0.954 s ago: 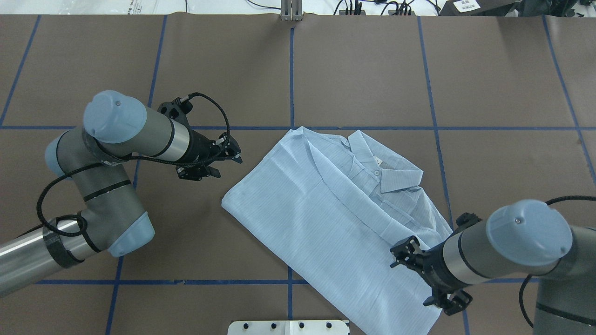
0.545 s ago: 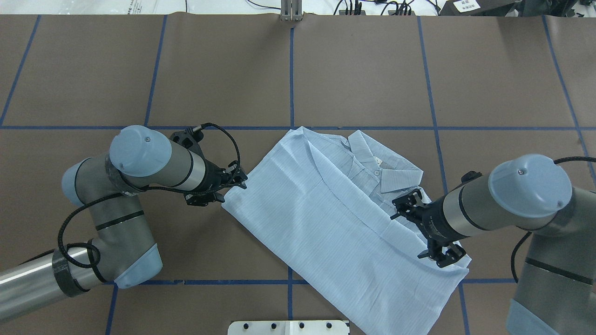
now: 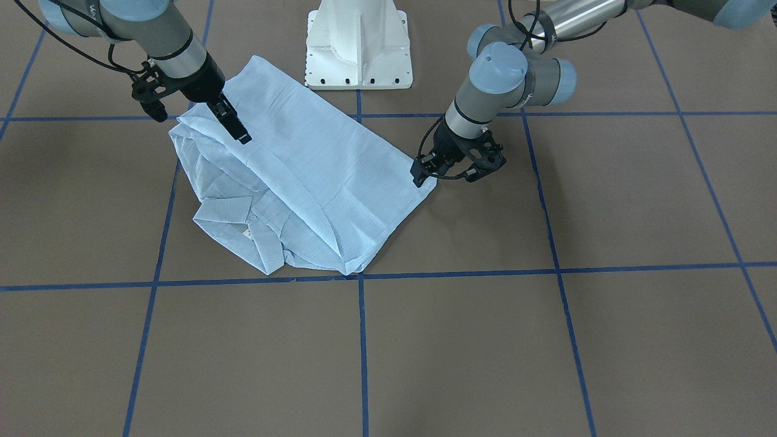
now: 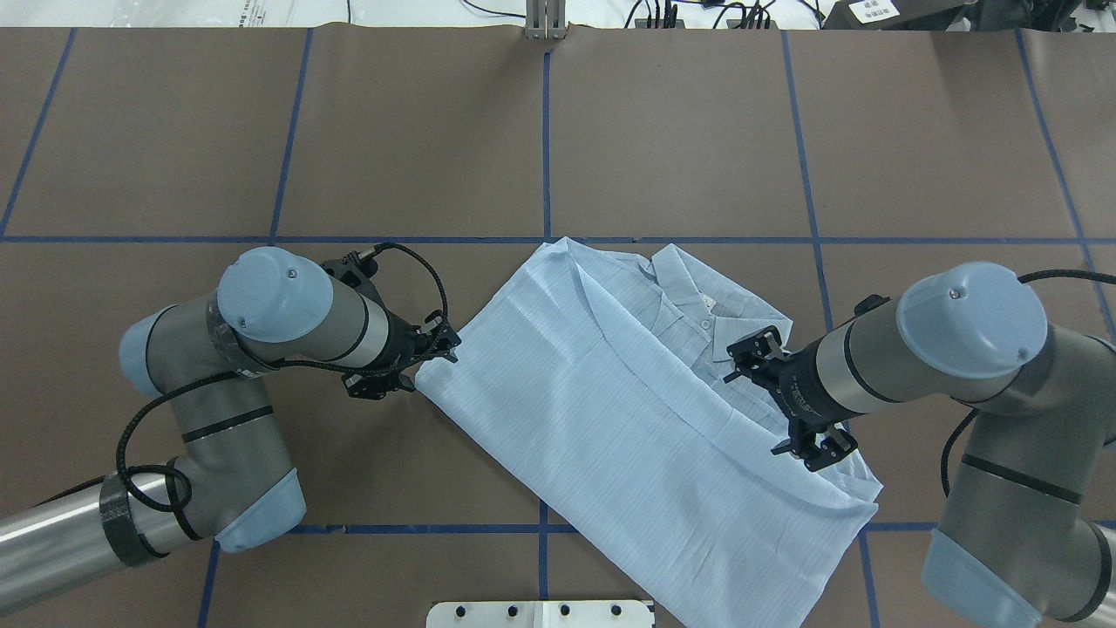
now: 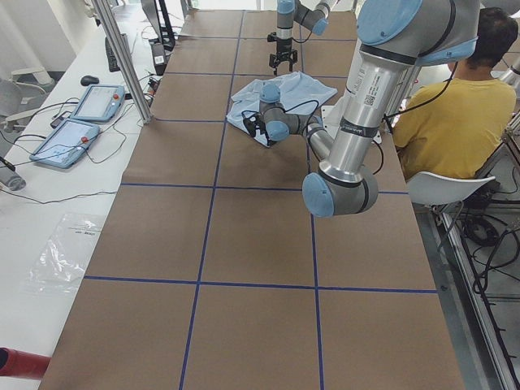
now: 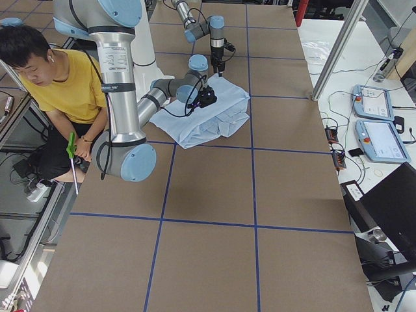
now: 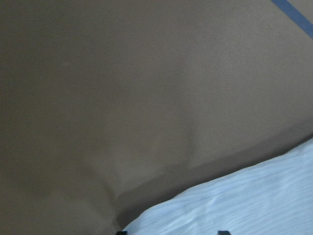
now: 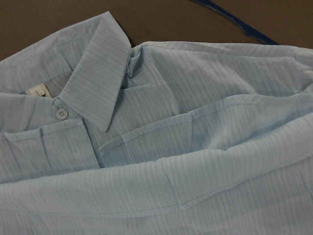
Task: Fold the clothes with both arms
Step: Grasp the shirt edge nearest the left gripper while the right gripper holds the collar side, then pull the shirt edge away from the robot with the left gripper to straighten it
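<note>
— Where do we find the shirt (image 4: 610, 410)?
— Folded flat and lying slantwise on the brown table (image 4: 697, 131), in the half near the robot. Its far corner touches a blue tape line (image 4: 697, 240). Its near end lies just beside the foot of the pedestal (image 3: 358, 48).
— And room around it?
— We see brown surface stretching wide beyond that tape line and out toward both table ends.
— The left gripper (image 4: 429, 366)?
— Low at the shirt's left corner, right at the edge. From overhead we cannot judge the jaws. The left wrist view shows two black tips apart at its lower border, with the cloth edge between them, so we call it spread.
— The right gripper (image 4: 750, 415)?
— Over the shirt's right side, just beside the collar (image 8: 93, 73), jaws wide apart. Whether it touches the cloth we cannot tell.
— What does its wrist view add?
— The collar close up, a white button (image 8: 60, 113) and the neck label (image 8: 35, 91).
— The side views?
— Only they show a person (image 5: 463, 106) in yellow seated beside the table.
</note>
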Controlling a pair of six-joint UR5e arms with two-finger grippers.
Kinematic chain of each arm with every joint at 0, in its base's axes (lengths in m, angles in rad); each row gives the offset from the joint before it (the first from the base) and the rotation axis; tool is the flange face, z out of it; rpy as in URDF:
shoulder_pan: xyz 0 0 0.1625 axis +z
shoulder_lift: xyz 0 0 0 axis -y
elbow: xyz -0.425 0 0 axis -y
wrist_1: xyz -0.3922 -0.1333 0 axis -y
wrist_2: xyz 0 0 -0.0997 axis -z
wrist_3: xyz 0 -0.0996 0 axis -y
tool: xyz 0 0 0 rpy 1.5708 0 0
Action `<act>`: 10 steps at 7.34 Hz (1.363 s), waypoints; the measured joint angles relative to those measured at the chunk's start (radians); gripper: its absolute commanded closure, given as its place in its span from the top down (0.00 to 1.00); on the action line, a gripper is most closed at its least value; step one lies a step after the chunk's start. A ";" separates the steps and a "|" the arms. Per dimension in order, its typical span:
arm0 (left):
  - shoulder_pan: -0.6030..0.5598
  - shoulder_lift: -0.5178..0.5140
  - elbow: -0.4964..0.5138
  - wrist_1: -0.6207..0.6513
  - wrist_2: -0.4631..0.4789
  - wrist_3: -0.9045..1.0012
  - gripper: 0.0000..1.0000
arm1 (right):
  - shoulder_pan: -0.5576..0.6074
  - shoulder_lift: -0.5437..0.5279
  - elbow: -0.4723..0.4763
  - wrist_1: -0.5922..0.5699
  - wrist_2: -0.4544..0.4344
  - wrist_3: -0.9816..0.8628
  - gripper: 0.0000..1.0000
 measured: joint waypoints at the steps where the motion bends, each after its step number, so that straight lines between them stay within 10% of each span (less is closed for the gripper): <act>1: 0.004 0.003 0.000 0.004 0.001 -0.007 0.71 | 0.000 0.003 -0.008 0.000 -0.003 0.001 1.00; 4: 0.021 0.008 0.003 0.006 0.001 -0.014 0.58 | -0.005 0.036 -0.046 0.001 -0.030 0.004 1.00; 7: 0.031 0.009 0.008 0.006 0.001 -0.015 0.00 | -0.005 0.043 -0.056 0.000 -0.034 0.005 1.00; 10: 0.009 0.005 0.013 0.012 0.001 0.018 0.00 | -0.005 0.044 -0.061 0.000 -0.035 0.006 1.00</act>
